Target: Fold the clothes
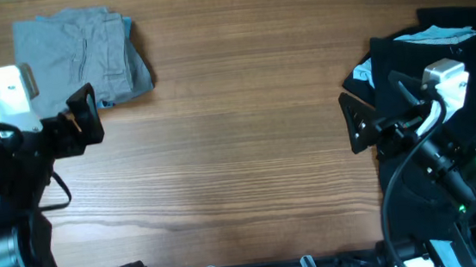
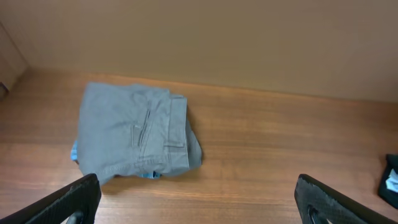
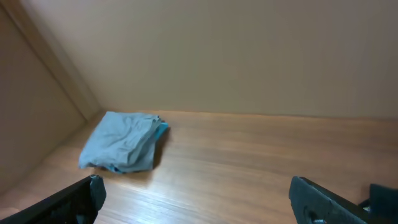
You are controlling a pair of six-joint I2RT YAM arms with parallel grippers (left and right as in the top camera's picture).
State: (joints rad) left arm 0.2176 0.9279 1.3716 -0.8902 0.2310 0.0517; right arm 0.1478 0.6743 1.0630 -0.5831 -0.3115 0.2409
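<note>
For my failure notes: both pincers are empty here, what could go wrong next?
The left pincer hangs open high above the table, well away from the folded grey shorts; a low swing could knock the stack apart. A light-blue garment pokes out beneath them, so a further piece on top might slide. The black garments lie in a heap; the open right pincer high above the table may grab several at once.

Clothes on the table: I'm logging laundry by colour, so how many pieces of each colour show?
Grey: 1, the shorts, folded.
Light blue: 2, a blue edge under the shorts and a blue patch in the heap.
Black: at least 1, the heap; its pieces cannot be told apart.
Total: at least 4.
</note>
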